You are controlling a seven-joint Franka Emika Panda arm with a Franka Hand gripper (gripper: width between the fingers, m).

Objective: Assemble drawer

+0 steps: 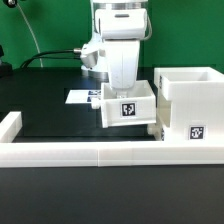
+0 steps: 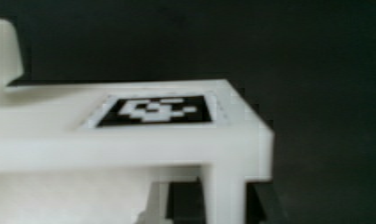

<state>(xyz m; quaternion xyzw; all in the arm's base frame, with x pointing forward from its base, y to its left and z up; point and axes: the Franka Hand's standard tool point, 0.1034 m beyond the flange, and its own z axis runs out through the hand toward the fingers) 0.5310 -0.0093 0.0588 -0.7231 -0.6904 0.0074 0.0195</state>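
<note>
Nearest to the camera in the exterior view I had the long low border wall running across the front of the black surface. Just behind it sat the tray, a small open-top white box with its tag facing me, and it looked lifted or at least tilted slightly, close beside the housing on the exterior view's right. I could not tell whether tray and housing were touching. The gripper came down into the tray from above, and my wrist view showed a tagged white wall right under the camera, with dark fingers below its edge, so I judged the jaws were clamped on the tray's wall, though the contact itself was hidden. I reckoned the tray was light, stiff, smooth plastic, likely to slip or swing if pinched only at a thin wall, so a hold mid-wall and square seemed safest, with slow moves when feeding it into the housing's opening. Farther back, the marker board lay flat on the surface to the left of the tray in the exterior view, and a green backdrop beyond that.
</note>
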